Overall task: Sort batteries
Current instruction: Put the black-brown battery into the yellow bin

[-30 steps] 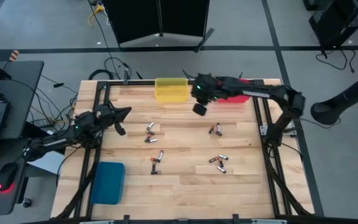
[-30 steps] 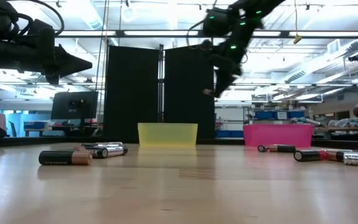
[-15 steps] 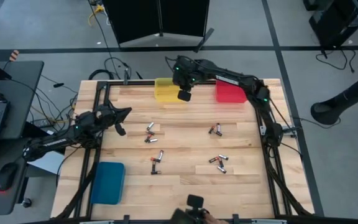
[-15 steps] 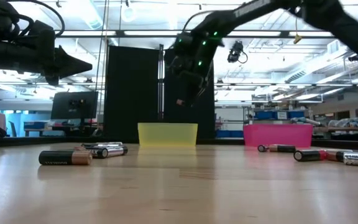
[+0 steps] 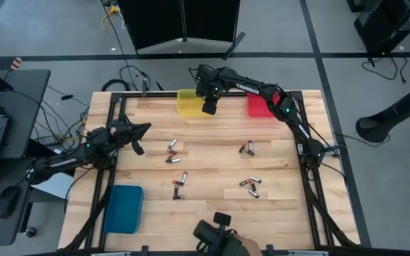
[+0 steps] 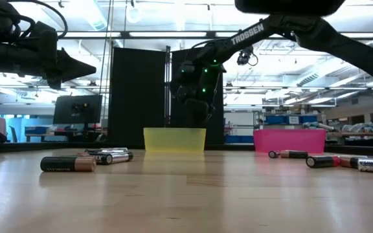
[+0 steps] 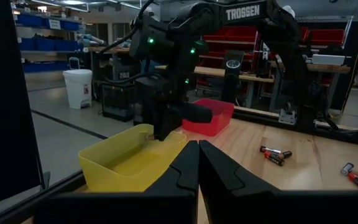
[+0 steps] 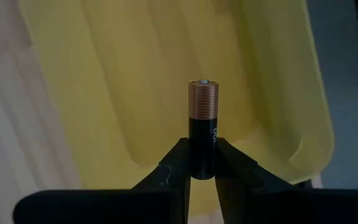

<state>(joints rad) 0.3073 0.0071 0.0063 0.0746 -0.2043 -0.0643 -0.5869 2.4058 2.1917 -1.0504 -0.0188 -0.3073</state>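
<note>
My right gripper (image 8: pixel 202 163) hangs over the yellow bin (image 5: pixel 191 104) at the table's far edge, shut on a black battery with a copper end (image 8: pixel 202 124). In the low view this gripper (image 6: pixel 204 115) points down just above the bin's rim (image 6: pixel 174 131). My left gripper (image 5: pixel 144 128) waits shut at the table's left side, pointing level. Other batteries lie flat on the wood in loose groups (image 5: pixel 173 151) (image 5: pixel 179 183) (image 5: pixel 246 148) (image 5: pixel 250 187). My right gripper pinches the battery's black end (image 8: pixel 202 163) between its two fingertips. The fingers point steeply down and the battery runs on along them, copper end (image 8: pixel 203 98) outward toward the bin. The battery is lifted clear over the bin's inside.
A red bin (image 5: pixel 260 107) stands right of the yellow one at the far edge. A blue bin (image 5: pixel 123 208) lies at the near left corner. A dark object with a person's hand (image 5: pixel 221 240) shows at the near edge. Bare wood lies between the battery groups.
My right gripper has carried the battery from the gap between the yellow and red bins toward the table's left and far edge, sinking and tipping more steeply down, until it is over the yellow bin. A dark object and a hand have come in at the near edge.
</note>
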